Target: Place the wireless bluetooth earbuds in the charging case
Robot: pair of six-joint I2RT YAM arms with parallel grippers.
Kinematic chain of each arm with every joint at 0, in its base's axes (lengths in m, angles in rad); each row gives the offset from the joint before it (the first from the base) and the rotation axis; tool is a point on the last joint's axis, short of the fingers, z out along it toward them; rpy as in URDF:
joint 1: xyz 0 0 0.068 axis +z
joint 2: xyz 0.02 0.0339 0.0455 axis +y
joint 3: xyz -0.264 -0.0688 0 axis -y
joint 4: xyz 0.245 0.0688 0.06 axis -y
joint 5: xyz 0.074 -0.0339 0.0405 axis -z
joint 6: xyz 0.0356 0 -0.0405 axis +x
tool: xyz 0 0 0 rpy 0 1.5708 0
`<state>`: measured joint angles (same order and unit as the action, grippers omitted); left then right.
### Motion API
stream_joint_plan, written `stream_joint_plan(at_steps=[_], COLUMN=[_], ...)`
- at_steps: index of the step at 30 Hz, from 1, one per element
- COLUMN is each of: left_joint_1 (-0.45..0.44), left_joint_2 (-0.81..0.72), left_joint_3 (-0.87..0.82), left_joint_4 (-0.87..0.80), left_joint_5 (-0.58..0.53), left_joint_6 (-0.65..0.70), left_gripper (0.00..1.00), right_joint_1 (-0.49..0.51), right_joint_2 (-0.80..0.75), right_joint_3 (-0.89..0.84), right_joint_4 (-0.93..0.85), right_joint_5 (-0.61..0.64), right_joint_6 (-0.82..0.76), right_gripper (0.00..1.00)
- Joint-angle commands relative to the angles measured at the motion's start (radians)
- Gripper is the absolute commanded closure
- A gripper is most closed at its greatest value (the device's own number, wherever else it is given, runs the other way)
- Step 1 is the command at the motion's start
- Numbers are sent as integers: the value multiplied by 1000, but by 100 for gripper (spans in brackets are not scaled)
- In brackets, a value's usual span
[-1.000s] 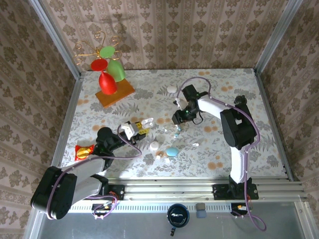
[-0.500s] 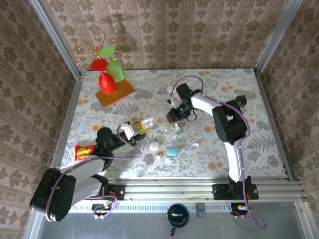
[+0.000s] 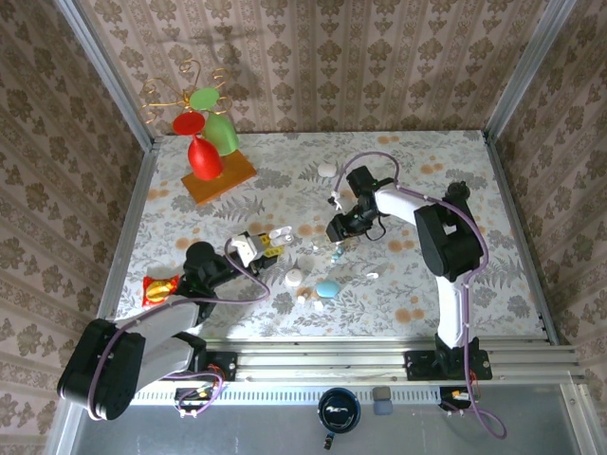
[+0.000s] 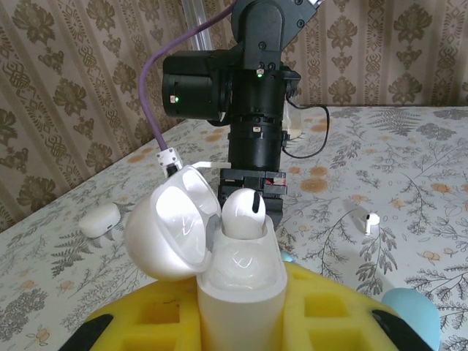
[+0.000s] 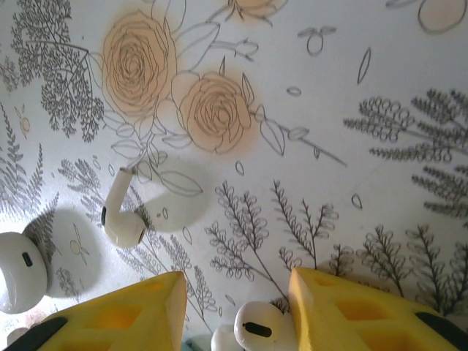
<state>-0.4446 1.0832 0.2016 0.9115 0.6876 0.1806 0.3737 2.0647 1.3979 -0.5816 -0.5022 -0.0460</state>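
My left gripper (image 4: 245,316) is shut on a white charging case (image 4: 240,281), which stands upright between its yellow foam fingers (image 4: 150,318). The case's lid (image 4: 172,230) is open to the left, and one white earbud (image 4: 247,213) sits in the far socket. In the top view this gripper (image 3: 262,245) is left of centre. My right gripper (image 5: 235,284) hangs open just above the table, with a white earbud (image 5: 260,326) lying between its fingers, close to the right one. Another white earbud (image 5: 121,216) lies to the upper left of it. The right gripper (image 3: 339,235) is near the table's middle.
A white pebble case (image 3: 327,170) lies at the back, another (image 3: 294,278) and a pale blue one (image 3: 327,287) near the front. A loose earbud (image 3: 373,276) lies right of them. Glasses on a wooden stand (image 3: 207,156) occupy the back left; a red wrapped item (image 3: 159,287) sits by the left arm.
The right arm swung a little left and back, then returned, and its jaws narrowed slightly. The left arm and the case have not moved.
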Motion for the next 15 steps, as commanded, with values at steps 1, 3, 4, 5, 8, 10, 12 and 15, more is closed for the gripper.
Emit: stream_joint_plan(at_steps=[1,3,4,5,8,10,12,15], left_joint_1=[-5,-5,-5,-5,-6,-5,-5,-5], left_joint_2=[5,4,3,2,-7,-12,-17,-17], left_joint_3=[20,19,19,18,12,10,10,12], left_joint_4=[23,24,26,27,28,26,22,21], left_joint_5=[20,22,21,23,20,19,18,18], left_joint_6=[17,17,17,16,17,14,15,19], left_gripper=[100,100,100,100,100,100,100,100], right_joint_1=[-7,-11,-13,-16,-22,-25,-30,-38], right_joint_2=[-30,-37,-40,-44,-56,-71,-90,-101], right_joint_3=[-54,-67,-74,-80,-100,-115,-134,-149], right_joint_4=[-78,-74,-75,-76,-74,-74,-67,-61], right_joint_5=[11,6,0,0,1,18,31,31], right_joint_6=[13,15,15,16,21,23,27,28], right_gripper=[56,56,56,56,55,56,58,61])
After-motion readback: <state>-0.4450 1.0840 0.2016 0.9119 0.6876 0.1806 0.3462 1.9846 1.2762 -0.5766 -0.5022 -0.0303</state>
